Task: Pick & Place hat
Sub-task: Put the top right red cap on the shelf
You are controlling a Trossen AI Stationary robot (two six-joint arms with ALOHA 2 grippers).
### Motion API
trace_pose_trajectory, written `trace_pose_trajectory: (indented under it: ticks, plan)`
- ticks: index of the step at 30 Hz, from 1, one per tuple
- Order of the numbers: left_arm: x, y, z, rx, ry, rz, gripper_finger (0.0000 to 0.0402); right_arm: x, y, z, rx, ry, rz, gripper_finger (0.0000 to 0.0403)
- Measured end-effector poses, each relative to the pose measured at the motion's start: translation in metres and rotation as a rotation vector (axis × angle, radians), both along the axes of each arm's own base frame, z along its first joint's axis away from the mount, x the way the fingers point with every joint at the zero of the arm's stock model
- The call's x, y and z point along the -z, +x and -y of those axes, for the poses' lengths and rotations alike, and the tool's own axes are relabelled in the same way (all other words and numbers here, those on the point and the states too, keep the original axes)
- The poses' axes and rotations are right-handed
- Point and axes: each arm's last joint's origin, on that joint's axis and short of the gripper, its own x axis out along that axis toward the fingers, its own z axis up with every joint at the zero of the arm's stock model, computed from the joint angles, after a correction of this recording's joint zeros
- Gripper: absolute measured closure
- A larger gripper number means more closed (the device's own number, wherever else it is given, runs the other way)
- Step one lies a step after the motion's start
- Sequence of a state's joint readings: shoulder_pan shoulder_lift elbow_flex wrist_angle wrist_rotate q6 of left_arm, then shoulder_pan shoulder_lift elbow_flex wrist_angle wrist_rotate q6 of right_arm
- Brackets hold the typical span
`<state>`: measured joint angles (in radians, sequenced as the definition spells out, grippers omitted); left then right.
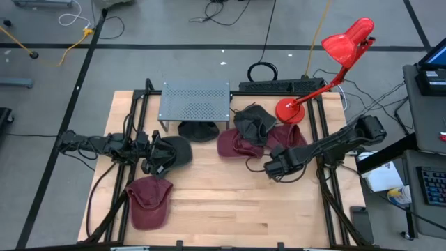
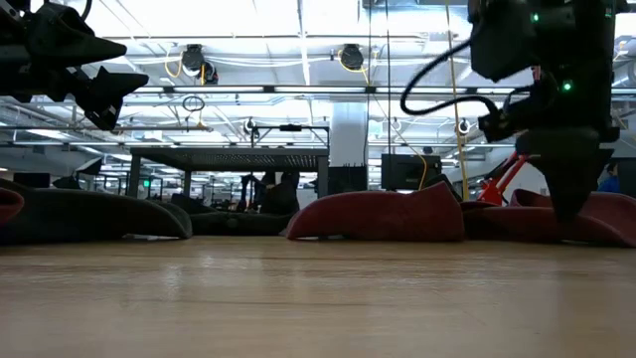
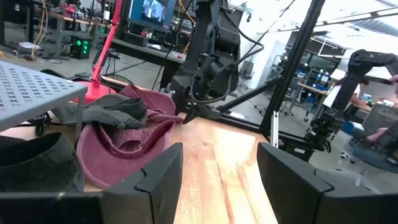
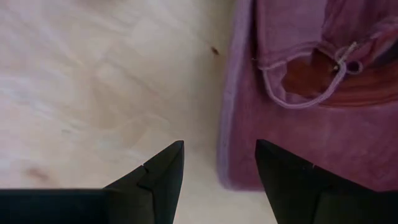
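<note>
One camera hangs above me, looking straight down on the whole table (image 1: 230,209). Another sits at tabletop height, facing the room. My right wrist camera stares closely down at a maroon hat (image 4: 298,124); my left wrist's, level, shares it (image 3: 134,134).

both arms matte black, chunky joints, black cables looping alongside. right arm (image 2: 556,60) shows tiny green leds. gripper fingers (image 3: 155,180) dark, angular, wedge-shaped.

Several maroon and dark hats (image 1: 235,144) lie on table, perhaps six.
</note>
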<state>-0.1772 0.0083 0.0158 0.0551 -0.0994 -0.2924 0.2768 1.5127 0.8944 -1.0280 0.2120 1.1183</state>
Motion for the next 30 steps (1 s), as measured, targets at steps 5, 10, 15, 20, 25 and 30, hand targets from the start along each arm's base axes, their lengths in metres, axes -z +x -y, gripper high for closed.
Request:
trace_pose_trajectory:
  ticks: [5,10,15,20,25,30]
  plan:
    - [0.0,0.0,0.0,0.001,0.0,0.0,0.019,0.0093,-0.0023,0.0017,-0.01,-0.054,-0.037,0.0211]
    - [-0.0001,0.0,0.0,0.001,0.0,0.001,0.019,0.0095,-0.0018,0.0028,-0.017,-0.087,-0.027,0.0211]
    - [0.0,0.0,0.0,0.001,0.0,0.0,0.019,0.0095,-0.0018,0.0028,-0.017,-0.087,-0.028,0.0233]
    - [-0.0001,0.0,0.0,0.001,0.0,0.001,0.019,0.0096,-0.0012,0.0025,-0.017,-0.083,-0.022,0.0288]
    - [-0.0001,0.0,0.0,0.001,0.0,0.001,0.019,0.0097,-0.0011,0.0025,-0.016,-0.081,-0.021,0.0357]
    - [0.0,0.0,0.0,0.001,0.0,0.0,0.019,0.0094,-0.0009,0.0025,-0.012,-0.082,-0.015,0.0392]
